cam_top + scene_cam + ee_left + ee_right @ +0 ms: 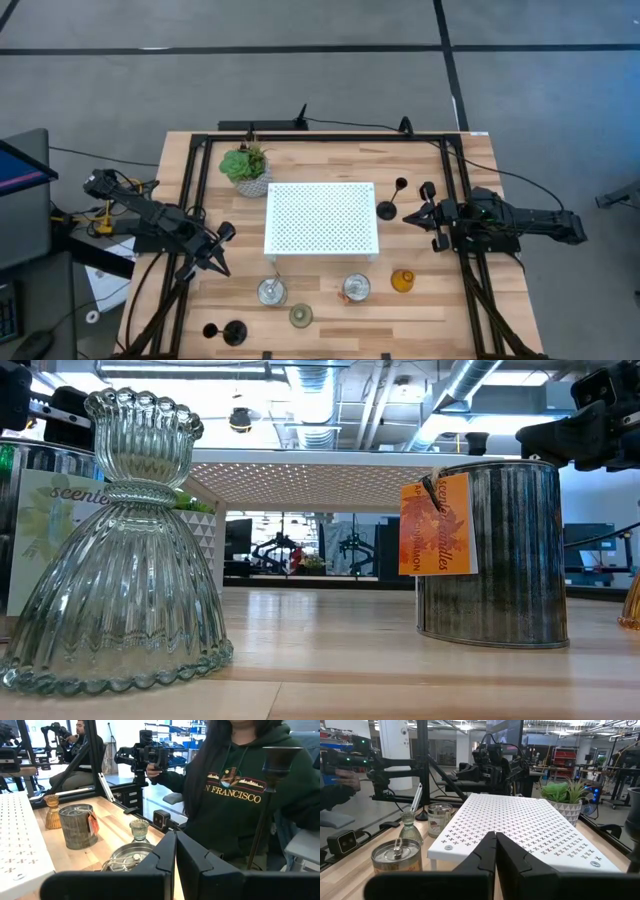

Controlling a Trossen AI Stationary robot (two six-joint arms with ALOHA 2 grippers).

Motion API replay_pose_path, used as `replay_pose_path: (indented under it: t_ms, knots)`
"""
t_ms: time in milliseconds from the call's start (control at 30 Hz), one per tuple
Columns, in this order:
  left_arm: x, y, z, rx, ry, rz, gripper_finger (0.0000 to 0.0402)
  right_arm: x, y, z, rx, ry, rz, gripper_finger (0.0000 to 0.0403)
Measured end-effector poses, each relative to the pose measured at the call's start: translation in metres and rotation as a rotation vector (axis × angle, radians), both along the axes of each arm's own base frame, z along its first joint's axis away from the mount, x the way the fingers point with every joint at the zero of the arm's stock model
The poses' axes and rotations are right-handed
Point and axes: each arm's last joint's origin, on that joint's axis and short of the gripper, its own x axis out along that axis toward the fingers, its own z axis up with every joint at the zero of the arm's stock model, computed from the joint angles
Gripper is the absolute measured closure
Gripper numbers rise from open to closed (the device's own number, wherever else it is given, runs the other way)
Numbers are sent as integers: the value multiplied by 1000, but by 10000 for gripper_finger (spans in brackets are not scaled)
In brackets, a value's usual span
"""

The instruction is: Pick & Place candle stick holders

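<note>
Hovering near the worktop's left edge, left pincer point(218, 266) pressed together; right pincer point(416, 217) likewise, near right edge.

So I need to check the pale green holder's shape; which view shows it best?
The low view: the green holder fills the foreground, side-on, ribs clear. The high view shows only its top. The left wrist and right wrist views show it small.

An orange tag point(437, 523) hanging on the silvery tin candle cup point(495, 555) reads "scented candles", a pale card point(45, 530) behind the ribbed clear glass holder point(118, 550) shows "scente", and a person's dark green hoodie point(235, 792) reads "N FRANCISCO".
</note>
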Motion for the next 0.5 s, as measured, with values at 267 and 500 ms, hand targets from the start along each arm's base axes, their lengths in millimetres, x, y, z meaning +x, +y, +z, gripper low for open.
replay_pose_path:
  t_ms: [267, 500]
  knots:
    - [1, 1, 1, -9, -9, 63, 389, 0, 0, 0, 0, 0, 0, 403]
    - [8, 8, -2, 13, 25, 399, 389, 0, -1, 0, -10, 1, -27, 403]
